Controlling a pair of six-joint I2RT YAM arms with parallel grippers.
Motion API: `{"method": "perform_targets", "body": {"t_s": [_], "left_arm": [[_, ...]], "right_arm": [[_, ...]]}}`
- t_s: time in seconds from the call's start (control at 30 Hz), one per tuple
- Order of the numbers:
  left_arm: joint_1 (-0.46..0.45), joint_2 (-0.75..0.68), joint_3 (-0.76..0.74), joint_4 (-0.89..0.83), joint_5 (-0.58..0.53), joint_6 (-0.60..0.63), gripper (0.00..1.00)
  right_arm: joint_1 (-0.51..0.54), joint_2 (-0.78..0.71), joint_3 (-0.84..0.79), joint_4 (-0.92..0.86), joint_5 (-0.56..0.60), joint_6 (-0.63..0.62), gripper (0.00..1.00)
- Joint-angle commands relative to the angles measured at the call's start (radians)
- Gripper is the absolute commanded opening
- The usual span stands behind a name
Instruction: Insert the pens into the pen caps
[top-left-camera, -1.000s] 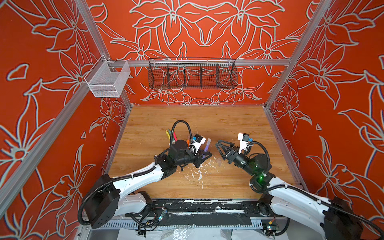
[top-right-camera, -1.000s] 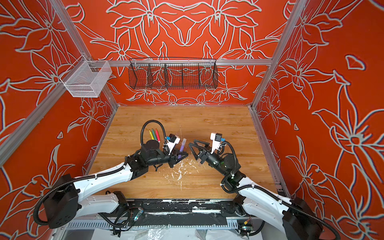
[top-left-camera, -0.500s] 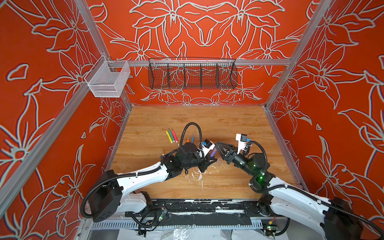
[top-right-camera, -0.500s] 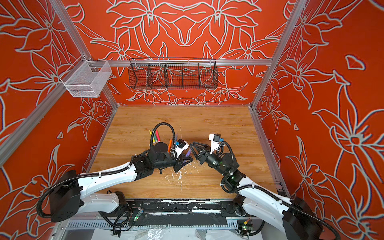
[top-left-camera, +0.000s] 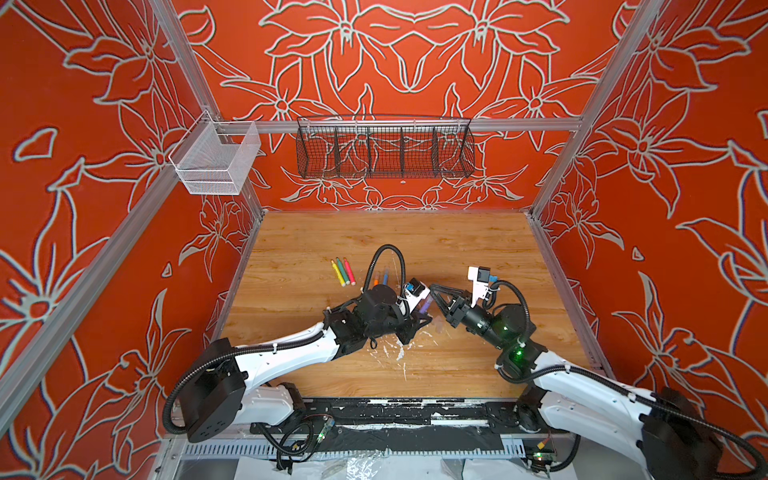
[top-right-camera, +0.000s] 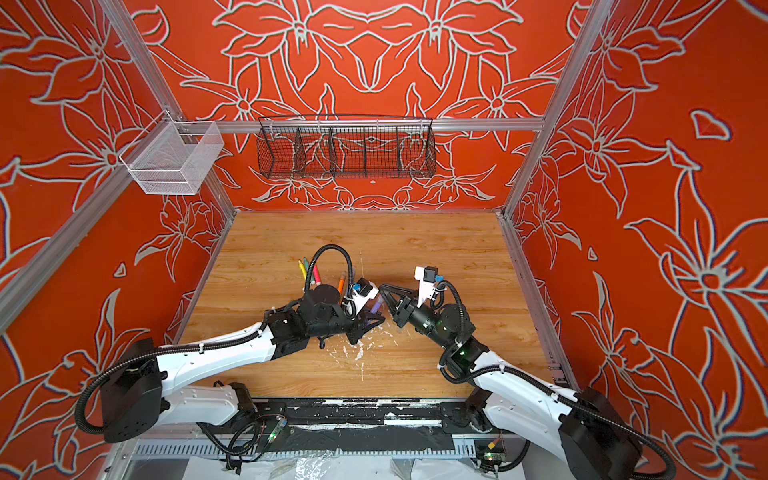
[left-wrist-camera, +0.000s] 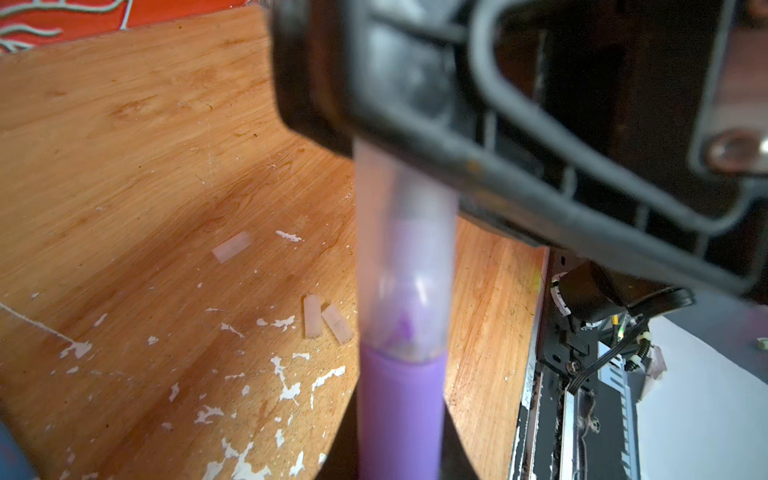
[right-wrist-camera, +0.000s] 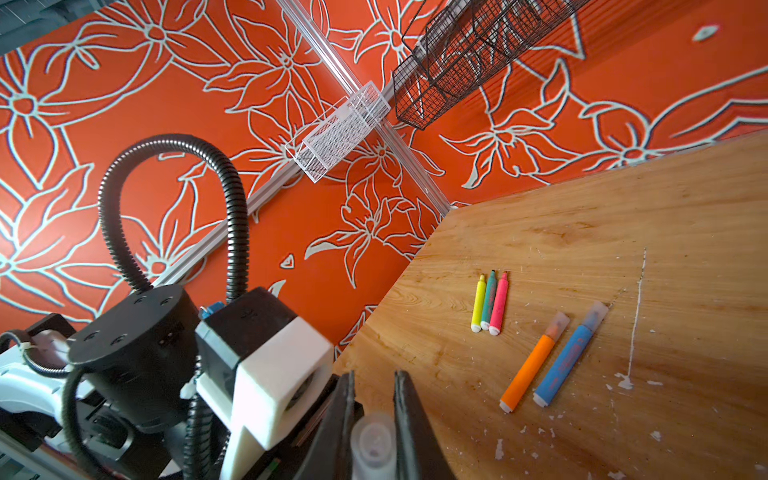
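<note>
My left gripper (top-left-camera: 417, 318) is shut on the purple pen (left-wrist-camera: 399, 415), which points toward the right arm. A clear pen cap (left-wrist-camera: 403, 257) sits over its tip. My right gripper (right-wrist-camera: 375, 376) is shut on that cap (right-wrist-camera: 372, 440); in both top views its fingers (top-right-camera: 384, 297) meet the purple pen (top-right-camera: 376, 307) mid-table. Three loose caps (left-wrist-camera: 232, 247) (left-wrist-camera: 312, 316) (left-wrist-camera: 337, 324) lie on the wood below. Yellow (right-wrist-camera: 478, 303), green (right-wrist-camera: 488, 301) and pink pens (right-wrist-camera: 498, 305) lie side by side. Orange (right-wrist-camera: 530, 365) and blue pens (right-wrist-camera: 567, 361) lie capped.
A black wire basket (top-left-camera: 384, 147) hangs on the back wall and a white mesh bin (top-left-camera: 212, 160) on the left rail. White flecks of chipped paint (top-left-camera: 399, 353) mark the wood near the front. A black rail (top-left-camera: 374, 409) runs along the front edge.
The left arm has carried the purple pen rightward toward the right gripper. The right jaws, open a second ago, have closed on the cap.
</note>
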Motion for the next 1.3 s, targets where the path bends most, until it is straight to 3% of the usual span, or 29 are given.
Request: {"method": "perform_targets", "body": {"t_s": [0.0, 0.07, 0.27, 0.4, 0.53, 0.83, 1.0, 1.27], "left_arm": [[-0.001, -0.014, 0.120, -0.036, -0.054, -0.054, 0.00], [0.000, -0.023, 0.170, -0.059, -0.053, -0.047, 0.00], [0.020, -0.029, 0.305, -0.047, -0.198, -0.012, 0.00], [0.045, -0.012, 0.368, 0.041, -0.166, 0.019, 0.00], [0.065, 0.046, 0.485, 0.016, -0.168, 0.042, 0.00], [0.173, 0.148, 0.713, -0.011, -0.046, -0.037, 0.00], [0.246, 0.142, 0.726, 0.031, 0.080, -0.114, 0.00], [0.245, 0.044, 0.612, 0.063, 0.004, 0.001, 0.00]], "right_arm": [[0.004, -0.009, 0.028, -0.018, -0.043, -0.005, 0.00], [0.004, -0.019, 0.038, -0.062, -0.038, -0.013, 0.00], [0.004, -0.017, 0.019, -0.053, -0.113, -0.022, 0.00], [0.004, 0.001, 0.016, -0.040, -0.160, -0.031, 0.00], [0.008, 0.037, 0.007, -0.018, -0.183, -0.021, 0.00], [0.032, 0.131, 0.019, 0.089, -0.249, 0.012, 0.00], [0.048, 0.161, 0.019, 0.146, -0.278, 0.020, 0.00], [0.070, 0.207, 0.040, 0.171, -0.285, 0.040, 0.00]]}}
